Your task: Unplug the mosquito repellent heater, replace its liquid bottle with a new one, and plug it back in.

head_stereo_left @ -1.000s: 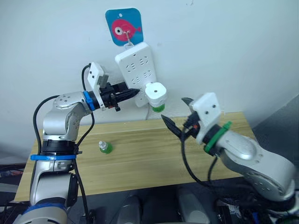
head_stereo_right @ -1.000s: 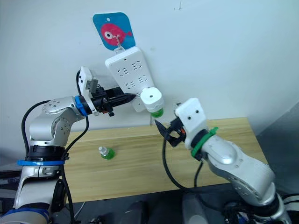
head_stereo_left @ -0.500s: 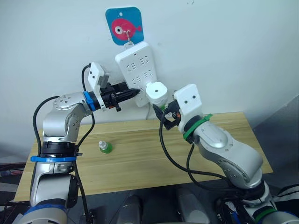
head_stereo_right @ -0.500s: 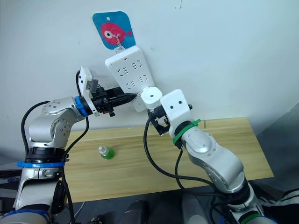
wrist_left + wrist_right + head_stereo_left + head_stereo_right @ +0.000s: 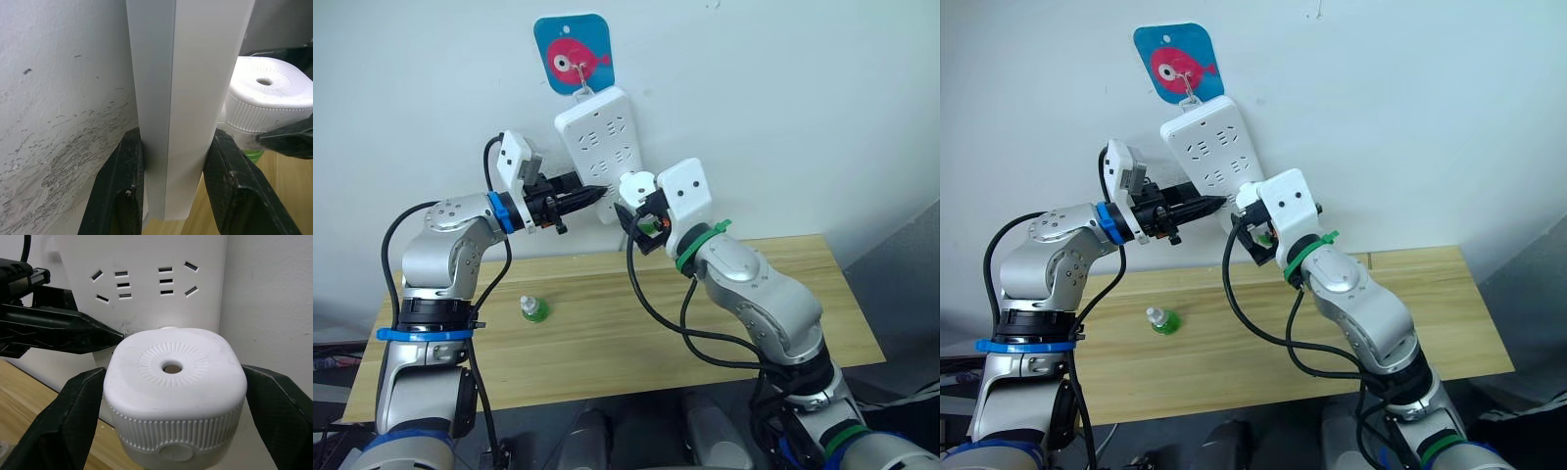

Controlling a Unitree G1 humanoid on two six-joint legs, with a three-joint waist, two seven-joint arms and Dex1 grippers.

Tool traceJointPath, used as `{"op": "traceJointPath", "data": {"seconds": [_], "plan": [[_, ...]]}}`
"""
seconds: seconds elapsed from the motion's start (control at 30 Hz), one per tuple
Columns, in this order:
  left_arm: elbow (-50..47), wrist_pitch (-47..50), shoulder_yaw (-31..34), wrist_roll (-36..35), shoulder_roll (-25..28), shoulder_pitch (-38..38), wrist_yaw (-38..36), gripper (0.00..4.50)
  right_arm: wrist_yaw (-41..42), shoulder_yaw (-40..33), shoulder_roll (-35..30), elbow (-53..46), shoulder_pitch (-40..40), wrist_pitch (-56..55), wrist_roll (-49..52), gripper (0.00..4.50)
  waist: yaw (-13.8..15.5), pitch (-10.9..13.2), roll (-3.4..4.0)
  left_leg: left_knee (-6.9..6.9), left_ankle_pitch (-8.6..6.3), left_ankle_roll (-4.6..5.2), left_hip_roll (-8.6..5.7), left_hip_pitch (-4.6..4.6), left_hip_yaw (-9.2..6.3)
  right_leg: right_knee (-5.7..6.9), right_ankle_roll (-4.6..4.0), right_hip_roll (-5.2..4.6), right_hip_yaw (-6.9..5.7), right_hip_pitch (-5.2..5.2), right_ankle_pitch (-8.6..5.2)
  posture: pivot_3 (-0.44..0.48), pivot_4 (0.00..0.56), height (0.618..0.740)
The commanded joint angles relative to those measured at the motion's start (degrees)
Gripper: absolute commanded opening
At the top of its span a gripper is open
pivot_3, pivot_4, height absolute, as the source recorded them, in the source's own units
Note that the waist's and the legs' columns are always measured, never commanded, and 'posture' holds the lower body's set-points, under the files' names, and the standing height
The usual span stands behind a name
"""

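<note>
Heater (image 5: 173, 391) is plugged into the power strip (image 5: 599, 147) at its lower end, sitting squarely between my right gripper (image 5: 171, 406) fingers, spread wide, not yet touching. My left gripper (image 5: 176, 196) clamps the strip's edge. Spare bottle (image 5: 532, 310) sits on the table (image 5: 607, 333) below the strip.

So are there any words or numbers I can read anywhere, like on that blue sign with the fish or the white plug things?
No words or numbers can be read.
Blue sign: a pink fish picture, no writing.
Power strip: socket holes, no label visible.
Mosquito repellent heater: plain white, a round vent hole, no print.
Small green bottle on the wooden table: too small to tell.
</note>
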Motion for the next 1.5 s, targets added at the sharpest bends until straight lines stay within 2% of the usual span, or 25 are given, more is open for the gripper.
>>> {"op": "traceJointPath", "data": {"seconds": [0.03,0.1,0.33,0.5,0.7,0.9,1.03,1.2,1.3,1.4,1.5], "plan": [[-1.7,-0.7,-0.6,-0.1,0.0,-0.5,-0.3,1.31,1.6,-0.9,1.0,-0.5,-1.5,-2.4,-1.5,3.59,0.0,0.0,0.0,0.0,0.0,-0.01,0.0,0.0,0.0,0.0,0.0,0.0,0.0,0.0,0.0,-0.206,0.208,0.734],[-1.6,-0.7,-0.5,-0.1,-0.1,-0.5,-0.2,1.31,2.0,-1.1,1.3,-0.4,-1.7,-2.5,-2.2,2.96,0.0,0.0,0.0,0.0,0.0,-0.01,0.0,0.0,-0.01,0.0,0.0,0.0,-0.01,0.0,0.0,-0.207,0.206,0.734],[1.0,-4.0,-1.2,3.1,0.2,-0.7,1.4,1.31,3.4,-3.4,0.6,-7.0,0.0,2.8,-1.6,2.99,0.0,0.0,0.0,0.0,0.04,-0.07,0.0,-0.02,-0.04,0.01,0.0,-0.01,-0.03,0.0,0.01,-0.215,0.204,0.734],[4.7,-7.8,-1.5,5.2,1.2,-1.2,2.7,1.31,5.0,-6.6,-1.2,-16.0,4.5,9.2,0.7,2.99,-0.1,0.0,0.01,-0.05,0.04,-0.07,-0.18,-0.13,-0.05,-0.07,-0.01,-0.27,-0.14,-0.03,0.0,-0.221,0.2,0.734],[5.5,-9.9,-1.4,6.3,2.5,0.0,3.8,1.31,5.7,-8.8,-1.7,-18.4,5.8,11.4,1.3,2.99,-0.7,0.0,0.02,-0.01,0.31,-0.01,-0.52,0.06,0.11,0.04,0.23,-0.58,0.0,0.04,0.36,-0.22,0.195,0.734],[1.9,-11.8,2.7,6.1,7.1,6.8,4.6,3.27,5.1,-12.7,1.6,-17.8,6.4,10.8,2.0,2.99,-1.9,0.0,0.06,-0.11,0.4,0.1,-0.48,0.12,0.09,0.22,0.21,-0.52,0.05,-0.07,0.43,-0.204,0.19,0.734],[-4.9,-16.3,7.8,5.0,9.9,15.0,3.8,4.5,4.5,-17.1,5.7,-16.9,6.4,10.6,4.3,2.99,-2.2,-0.1,0.05,-0.13,0.6,-0.26,-0.58,-0.6,0.2,0.49,0.19,-0.66,0.11,-1.02,0.43,-0.177,0.189,0.734],[-18.5,-10.6,12.4,-1.6,12.8,24.2,1.3,4.5,4.2,-23.6,11.0,-15.7,6.4,11.3,8.8,2.99,-1.5,-0.1,0.05,-0.18,0.6,-0.25,-0.58,-0.6,0.25,0.49,0.19,-0.79,0.14,-1.05,0.43,-0.13,0.187,0.734],[-26.3,-6.4,10.4,-4.9,14.0,26.3,0.6,4.5,3.5,-27.9,15.0,-15.2,6.7,12.0,13.0,2.99,-0.5,-0.1,0.06,-0.17,0.56,-0.19,-0.59,-0.55,0.25,0.64,0.19,-0.78,0.11,-1.02,0.43,-0.106,0.185,0.734],[-29.8,-3.3,4.9,-5.7,9.8,22.2,4.7,4.5,-0.5,-35.2,22.8,-14.3,6.0,12.4,21.3,2.99,0.9,0.0,0.07,-0.1,0.63,-0.29,-0.63,-0.5,0.18,0.85,0.2,-0.76,0.05,-0.96,0.43,-0.109,0.186,0.734],[-29.1,-4.9,0.3,-3.6,4.9,18.2,6.7,4.5,-6.9,-39.5,27.1,-12.4,5.8,10.5,31.5,2.99,1.7,-0.1,0.03,-0.03,0.69,-0.31,-0.68,-0.43,0.2,0.89,0.21,-0.76,0.05,-0.85,0.45,-0.12,0.181,0.734]]}}
